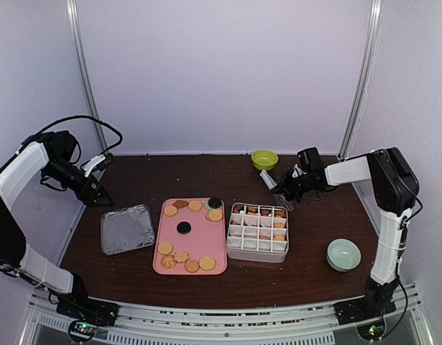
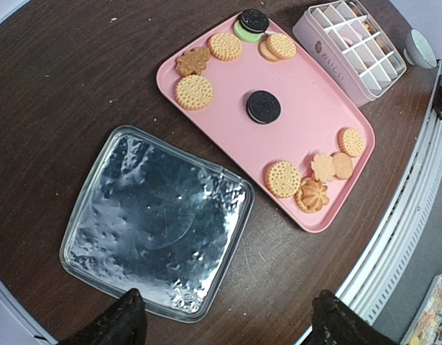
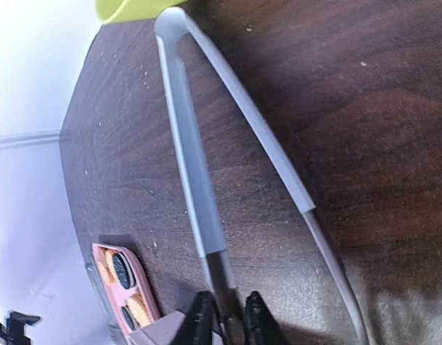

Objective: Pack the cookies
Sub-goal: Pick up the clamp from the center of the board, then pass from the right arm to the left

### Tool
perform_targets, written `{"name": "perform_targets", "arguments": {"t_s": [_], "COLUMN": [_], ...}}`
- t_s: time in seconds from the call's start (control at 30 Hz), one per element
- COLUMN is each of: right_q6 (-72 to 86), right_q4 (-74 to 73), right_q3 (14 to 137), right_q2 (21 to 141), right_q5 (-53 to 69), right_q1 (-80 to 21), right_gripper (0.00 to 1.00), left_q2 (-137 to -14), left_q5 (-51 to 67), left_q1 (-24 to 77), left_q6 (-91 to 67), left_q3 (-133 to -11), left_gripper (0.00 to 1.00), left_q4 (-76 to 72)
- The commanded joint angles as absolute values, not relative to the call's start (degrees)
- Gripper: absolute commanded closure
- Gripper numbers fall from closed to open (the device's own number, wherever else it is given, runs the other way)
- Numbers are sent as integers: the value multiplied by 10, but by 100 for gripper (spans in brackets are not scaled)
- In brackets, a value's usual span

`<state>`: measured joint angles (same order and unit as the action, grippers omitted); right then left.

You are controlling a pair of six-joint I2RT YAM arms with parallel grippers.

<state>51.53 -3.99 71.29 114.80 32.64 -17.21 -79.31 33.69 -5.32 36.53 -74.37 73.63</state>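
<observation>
Packing partway: many compartments of divided box (image 1: 256, 254), centre-right, filled; about dozen cookies (image 2: 282, 178) remain on pink tray (image 2: 307, 108). Narrow-set right gripper (image 3: 231, 316) pinches tongs (image 3: 195, 180); left gripper (image 2: 231, 320) wide, empty.

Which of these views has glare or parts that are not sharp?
Left wrist view: sharp overall, but the foil tray shows patchy glare. Right wrist view: the tongs close to the lens look soft, and the wall at left is washed out. Top external view: even light, faint shadows, no strong glare.
</observation>
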Motion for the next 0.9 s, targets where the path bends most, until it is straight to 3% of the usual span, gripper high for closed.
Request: {"name": "perform_targets", "arguments": {"t_s": [0.0,0.27,0.57,0.87], "right_q6": [517,488,462,488], "right_q4": [-23,-26,-14,58], "right_q3": [706,723,679,698], "right_q2": [1145,1112,995,890], "right_q5": [327,336,332,271], "right_q1": [-168,-170,-196,-351], "right_gripper": [88,100,100,100], "left_q2": [-785,-783,-794,-801], "left_q5": [347,351,394,506], "left_q1": [-60,-60,-60,-60], "left_q6": [369,368,366,374], "left_q3": [-751,-751,-770,-820], "left_gripper": [18,18,17,16], "left_q4": [742,744,758,798]}}
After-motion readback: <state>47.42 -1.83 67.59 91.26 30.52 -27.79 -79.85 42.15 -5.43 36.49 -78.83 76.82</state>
